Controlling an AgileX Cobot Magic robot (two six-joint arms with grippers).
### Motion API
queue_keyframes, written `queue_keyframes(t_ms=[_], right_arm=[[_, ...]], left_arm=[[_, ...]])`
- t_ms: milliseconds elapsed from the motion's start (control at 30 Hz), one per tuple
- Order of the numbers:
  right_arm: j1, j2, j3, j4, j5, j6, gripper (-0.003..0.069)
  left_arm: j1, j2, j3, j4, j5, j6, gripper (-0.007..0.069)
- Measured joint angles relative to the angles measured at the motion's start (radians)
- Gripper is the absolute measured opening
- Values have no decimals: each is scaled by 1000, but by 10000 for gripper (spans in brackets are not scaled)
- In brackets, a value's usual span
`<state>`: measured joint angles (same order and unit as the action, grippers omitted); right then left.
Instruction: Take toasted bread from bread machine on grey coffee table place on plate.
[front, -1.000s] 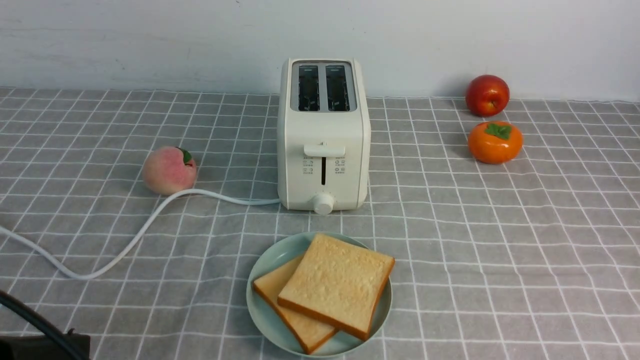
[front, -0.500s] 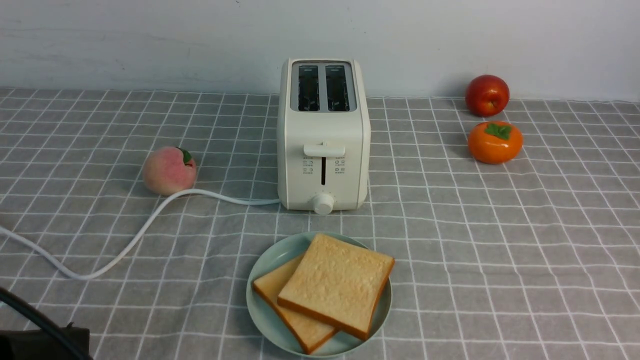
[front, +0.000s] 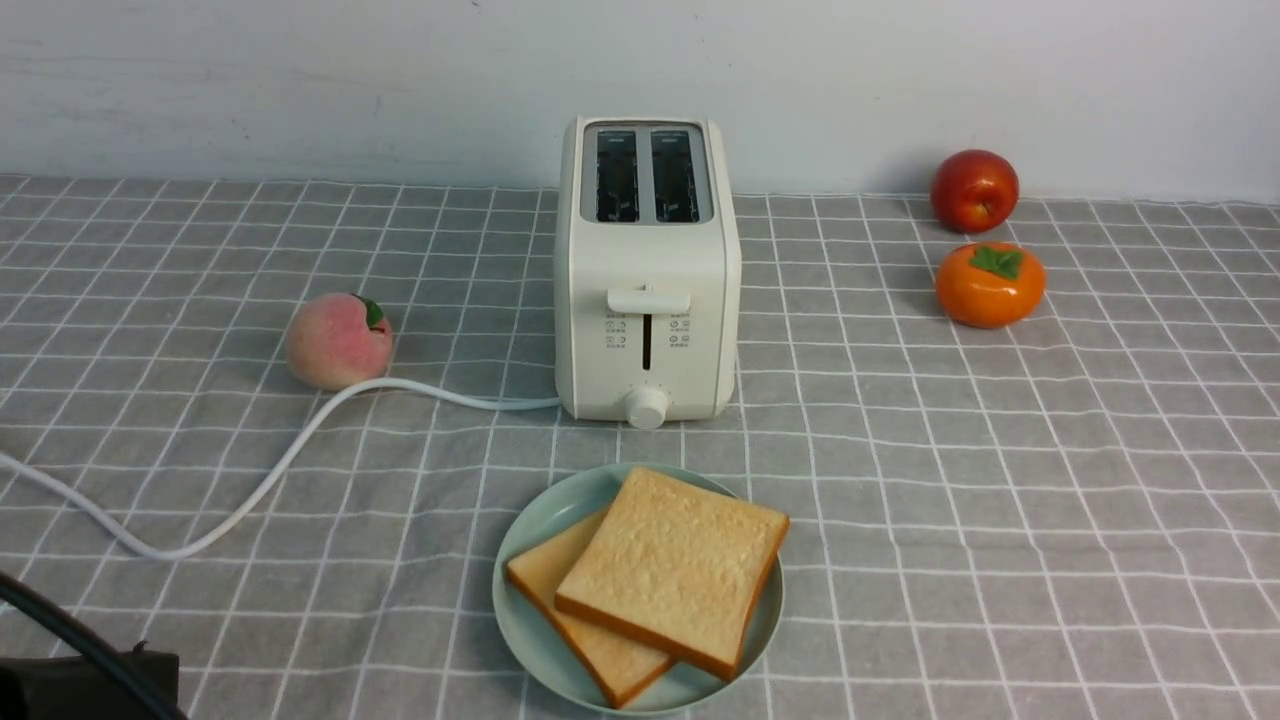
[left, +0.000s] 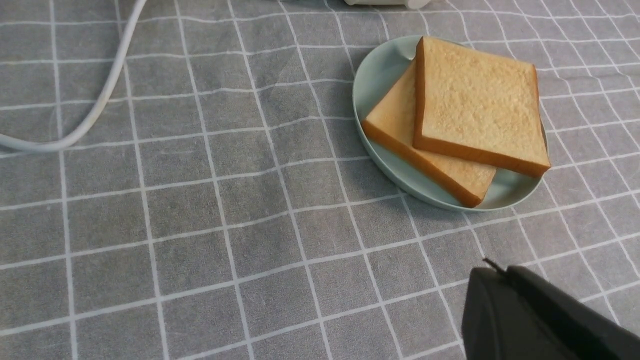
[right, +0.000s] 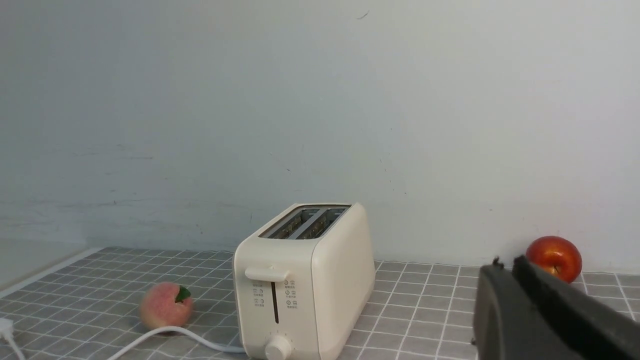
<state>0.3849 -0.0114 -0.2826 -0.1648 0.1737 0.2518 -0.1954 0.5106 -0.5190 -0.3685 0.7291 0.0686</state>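
Mint-green plate (front: 527, 622) is sitting nearest on the grey-clothed desk (front: 1000, 520), carrying both slices of toasted bread (front: 672, 566), one overlapping the other, its corner overhanging the rim. Beside it, low and apart, the left gripper (left: 500, 290) is resting with its jaws pressed together, holding nothing. The right gripper (right: 505, 290) is hanging higher; its jaws are looking nearly closed and empty, though I cannot tell for certain. Beyond the plate, the cream bread machine (front: 648, 270) is standing with both slots empty. The task is looking finished; retreating well means keeping both arms clear of the plate and the white cord (front: 270, 470).
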Motion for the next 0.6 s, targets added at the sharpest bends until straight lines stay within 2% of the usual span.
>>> queue_keyframes(t_ms=[367, 600], right_arm=[[0, 0, 0, 0, 0, 0, 44], [0, 0, 0, 0, -1, 1, 51]], left_arm=[[0, -8, 10, 20, -27, 8, -13], [0, -247, 282, 76, -424, 0, -4]])
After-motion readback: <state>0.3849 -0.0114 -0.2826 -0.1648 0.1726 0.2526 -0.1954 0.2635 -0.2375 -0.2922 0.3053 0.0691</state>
